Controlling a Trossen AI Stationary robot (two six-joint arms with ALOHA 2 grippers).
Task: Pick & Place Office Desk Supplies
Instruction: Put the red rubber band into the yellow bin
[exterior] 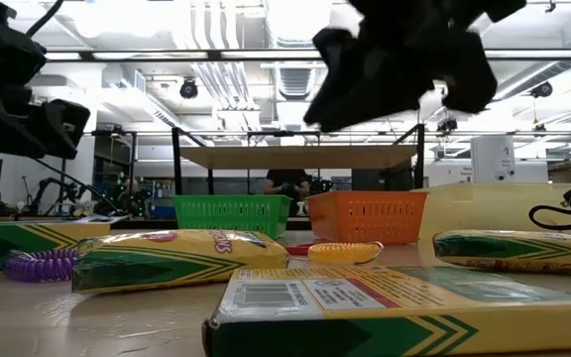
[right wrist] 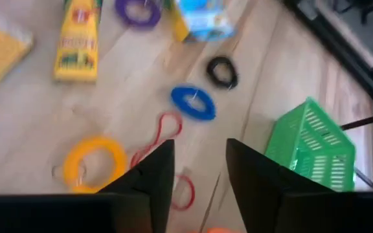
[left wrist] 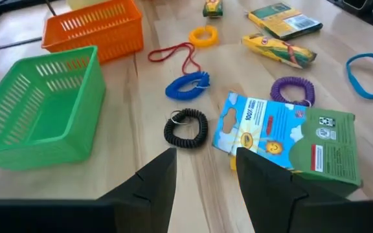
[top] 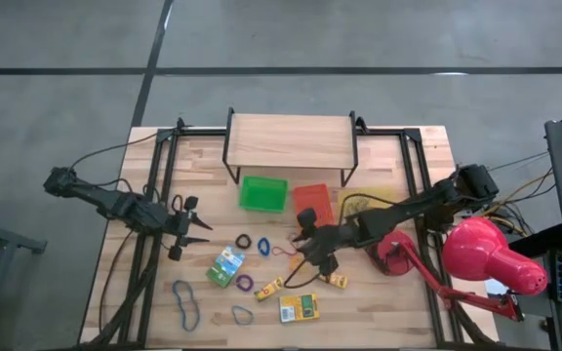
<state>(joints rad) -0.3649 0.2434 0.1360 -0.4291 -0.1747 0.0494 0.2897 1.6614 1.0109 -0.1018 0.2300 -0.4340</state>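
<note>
Office desk supplies lie scattered on the wooden table: a green-and-blue box (top: 225, 265), yellow boxes (top: 269, 288) (top: 337, 280), a green-yellow box (top: 298, 308), and coils and loops, among them black (left wrist: 186, 126), blue (left wrist: 188, 84), purple (left wrist: 292, 89), yellow (right wrist: 96, 162) and a red band (right wrist: 160, 129). My right gripper (top: 305, 229) hangs open above the red band and yellow coil, holding nothing. At the table's left, my left gripper (top: 188, 219) is open too and points toward the black coil and the green-and-blue box (left wrist: 290, 133).
Green (top: 263, 193), orange (top: 312, 203) and yellow (top: 364, 203) trays stand in a row at the back, in front of a wooden shelf riser (top: 291, 141). A big red desk lamp (top: 491, 258) occupies the right side. Blue loops (top: 185, 302) (top: 242, 314) lie near the front edge.
</note>
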